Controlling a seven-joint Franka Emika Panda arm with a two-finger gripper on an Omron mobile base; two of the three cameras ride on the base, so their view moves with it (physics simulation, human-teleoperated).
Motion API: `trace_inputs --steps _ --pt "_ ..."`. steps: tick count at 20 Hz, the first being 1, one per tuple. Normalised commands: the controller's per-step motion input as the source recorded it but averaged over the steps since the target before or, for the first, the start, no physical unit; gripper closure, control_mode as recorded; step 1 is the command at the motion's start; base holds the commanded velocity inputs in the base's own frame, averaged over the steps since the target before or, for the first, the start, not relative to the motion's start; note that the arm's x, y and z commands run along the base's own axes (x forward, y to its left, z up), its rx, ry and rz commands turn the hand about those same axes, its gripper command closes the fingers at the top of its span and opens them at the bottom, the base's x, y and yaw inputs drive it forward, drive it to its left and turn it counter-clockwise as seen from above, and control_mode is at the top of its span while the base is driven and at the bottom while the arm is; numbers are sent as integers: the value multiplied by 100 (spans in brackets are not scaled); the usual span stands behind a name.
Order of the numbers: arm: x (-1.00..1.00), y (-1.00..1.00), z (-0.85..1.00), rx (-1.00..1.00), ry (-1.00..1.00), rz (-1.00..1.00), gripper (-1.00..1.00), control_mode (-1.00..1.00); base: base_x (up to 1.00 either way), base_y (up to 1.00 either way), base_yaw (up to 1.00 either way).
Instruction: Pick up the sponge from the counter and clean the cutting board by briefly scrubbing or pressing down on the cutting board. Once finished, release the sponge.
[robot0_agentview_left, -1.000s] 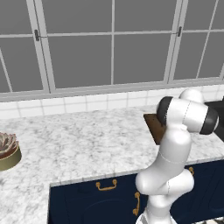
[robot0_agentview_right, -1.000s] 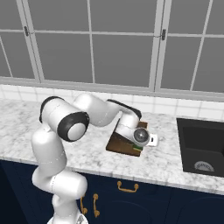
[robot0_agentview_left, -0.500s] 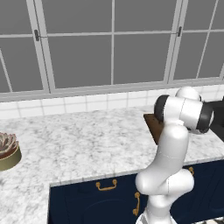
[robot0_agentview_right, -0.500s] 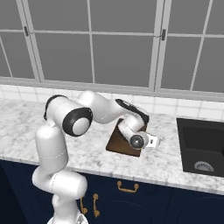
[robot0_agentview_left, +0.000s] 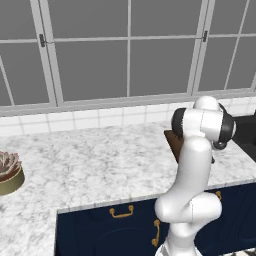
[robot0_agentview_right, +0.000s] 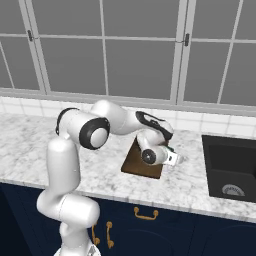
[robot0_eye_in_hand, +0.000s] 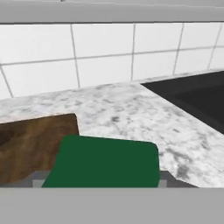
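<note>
The dark brown cutting board (robot0_agentview_right: 136, 161) lies on the marbled counter (robot0_agentview_right: 30, 150), just left of the sink. My gripper (robot0_agentview_right: 175, 159) hangs low over the board's right edge, shut on the sponge (robot0_agentview_right: 169, 148), of which a green sliver shows there. In the hand view the sponge's dark green top (robot0_eye_in_hand: 105, 162) spreads across the bottom, and the finger tips are hidden behind it. The board's corner (robot0_eye_in_hand: 30, 144) lies to its left, with counter (robot0_eye_in_hand: 131, 113) beyond. In the left base view my own arm covers most of the board (robot0_agentview_left: 172, 141).
A black sink (robot0_agentview_right: 232, 165) is sunk into the counter right of the board, its edge (robot0_eye_in_hand: 192, 96) close in the hand view. A potted succulent (robot0_agentview_left: 7, 172) stands far left. White tiles and windows close off the back.
The arm's elbow has swung a little toward the board, and the hand has shifted slightly left over the board's right edge. The sponge stays in the gripper.
</note>
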Motion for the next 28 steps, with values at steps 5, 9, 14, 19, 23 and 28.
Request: trace_inputs --steps 5,9,14,19,23,28 --pt "45 49 -17 -3 -13 -24 100 -100 0 0 0" --pt "54 18 -59 -1 -7 -10 100 -100 0 0 0" --pt "46 0 -68 0 -15 0 100 -100 0 0 0" --pt "49 4 -28 0 -29 0 100 -100 0 0 0" --pt "41 37 -37 -2 -22 -4 100 -100 0 0 0" --pt "-5 63 -23 -5 -8 -1 -100 -100 0 0 0"
